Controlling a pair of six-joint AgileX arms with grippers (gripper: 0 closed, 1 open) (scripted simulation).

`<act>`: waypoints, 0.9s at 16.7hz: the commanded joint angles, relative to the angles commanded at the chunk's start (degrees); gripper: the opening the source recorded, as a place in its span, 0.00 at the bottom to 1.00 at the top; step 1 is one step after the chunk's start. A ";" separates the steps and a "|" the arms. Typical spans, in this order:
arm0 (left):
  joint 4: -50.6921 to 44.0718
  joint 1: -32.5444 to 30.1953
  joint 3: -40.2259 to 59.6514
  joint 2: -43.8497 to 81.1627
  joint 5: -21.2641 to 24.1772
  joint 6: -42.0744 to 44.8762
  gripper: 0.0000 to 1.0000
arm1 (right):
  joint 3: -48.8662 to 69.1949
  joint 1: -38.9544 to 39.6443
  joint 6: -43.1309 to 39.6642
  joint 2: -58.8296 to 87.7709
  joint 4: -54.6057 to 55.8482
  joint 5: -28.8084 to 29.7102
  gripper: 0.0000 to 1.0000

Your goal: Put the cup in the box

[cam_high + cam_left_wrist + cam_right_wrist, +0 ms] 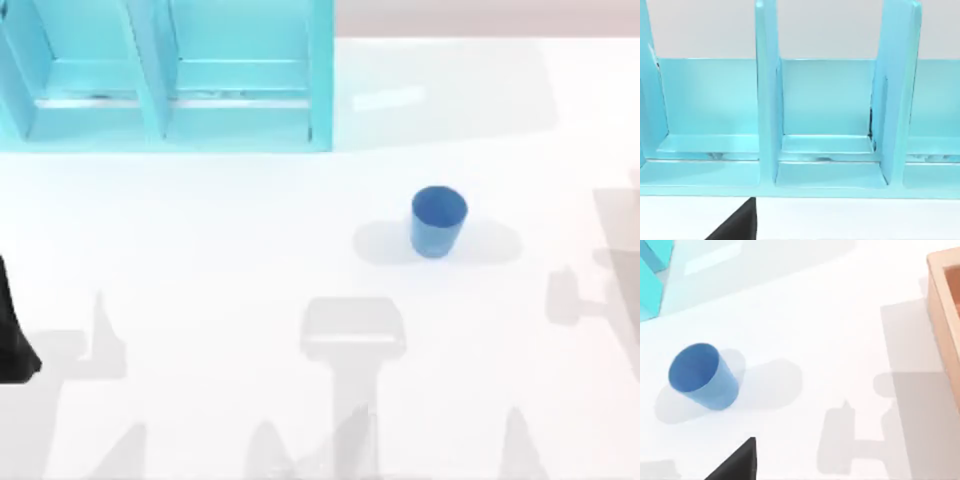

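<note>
The blue cup (438, 222) stands upright on the white table, right of centre, with its open rim up. The right wrist view has the cup (701, 376) off to one side and the tan wooden box (941, 315) at the picture's edge, well apart from it. A dark corner of my right gripper (737, 462) pokes in at that view's border, away from the cup. My left arm (12, 345) sits parked at the table's left edge, and a dark bit of the left gripper (737, 225) faces the shelf. Nothing touches the cup.
A cyan shelf unit (165, 80) with upright dividers fills the back left of the table; up close its compartments (825, 120) hold nothing. White tabletop lies all around the cup.
</note>
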 joint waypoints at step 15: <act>0.00 0.00 0.00 0.00 0.00 0.00 1.00 | 80.61 13.49 10.21 85.72 -52.20 1.70 1.00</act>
